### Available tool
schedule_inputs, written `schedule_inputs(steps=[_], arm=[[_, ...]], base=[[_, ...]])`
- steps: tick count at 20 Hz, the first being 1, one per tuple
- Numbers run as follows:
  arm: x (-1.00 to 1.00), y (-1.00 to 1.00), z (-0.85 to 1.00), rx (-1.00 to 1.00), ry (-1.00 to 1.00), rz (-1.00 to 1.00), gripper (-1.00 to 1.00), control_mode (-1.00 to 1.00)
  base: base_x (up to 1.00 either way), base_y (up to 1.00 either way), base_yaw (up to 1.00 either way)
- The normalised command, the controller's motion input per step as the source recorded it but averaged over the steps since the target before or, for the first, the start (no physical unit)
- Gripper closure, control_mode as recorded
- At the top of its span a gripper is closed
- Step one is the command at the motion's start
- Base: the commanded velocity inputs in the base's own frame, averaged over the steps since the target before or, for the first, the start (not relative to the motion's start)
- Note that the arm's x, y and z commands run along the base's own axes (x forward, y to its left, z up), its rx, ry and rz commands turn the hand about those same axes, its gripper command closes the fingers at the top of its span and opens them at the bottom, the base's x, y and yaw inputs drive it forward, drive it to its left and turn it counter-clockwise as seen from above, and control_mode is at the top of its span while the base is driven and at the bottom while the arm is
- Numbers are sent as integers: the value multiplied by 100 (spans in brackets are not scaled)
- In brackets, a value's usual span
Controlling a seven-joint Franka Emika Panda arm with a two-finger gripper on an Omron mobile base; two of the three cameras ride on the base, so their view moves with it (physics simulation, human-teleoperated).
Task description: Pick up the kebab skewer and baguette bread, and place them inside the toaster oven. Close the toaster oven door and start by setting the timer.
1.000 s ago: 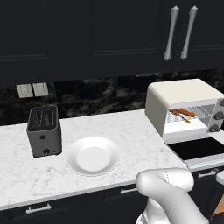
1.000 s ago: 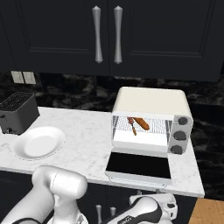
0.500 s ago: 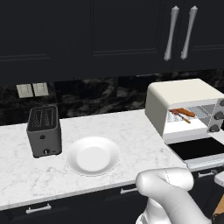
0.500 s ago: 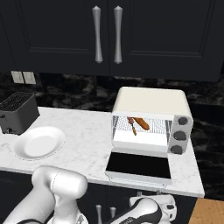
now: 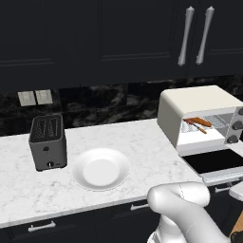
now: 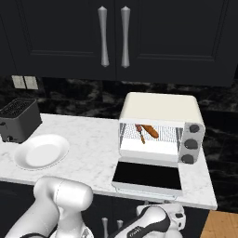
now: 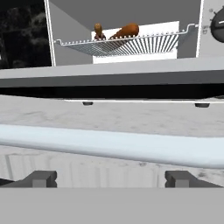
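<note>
**Below the open door, ready to lift it**

From the left base view, the toaster oven (image 5: 199,114) stands at the right end of the counter (image 5: 133,137), with the baguette bread (image 5: 200,122) and the kebab skewer (image 5: 193,125) side by side on its rack. The toaster oven door (image 5: 214,162) lies flat, folded down over the counter edge. A white plate (image 5: 100,168) and a dark toaster (image 5: 47,142) are well apart to the left.

From the right base view, both foods are inside, so I judge that closing the door is the step in hand. My arm reaches low, under the counter front.

From the hand view, I look up from under the door: its silver bar handle (image 7: 113,146) crosses just above my pincer (image 7: 111,179), whose fingers stand wide apart and hold nothing. To do this well, I should come up under the middle of the bar, push it up and forward on an arc around the hinge, and keep the fingers level so the bar does not slip sideways. The timer knob (image 7: 217,24) comes after.
</note>
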Motion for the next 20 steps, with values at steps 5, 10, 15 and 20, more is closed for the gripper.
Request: schedule_inputs(steps=[5,10,15,20], arm=[[10,7,27,0,-1,0,-100,-100],[10,4,46,0,-5,0,-100,-100],[9,4,39,0,-4,0,-100,-100],[17,8,30,0,-2,0,-100,-100]], base=[[0,0,0],[0,0,0],[0,0,0],[0,0,0]])
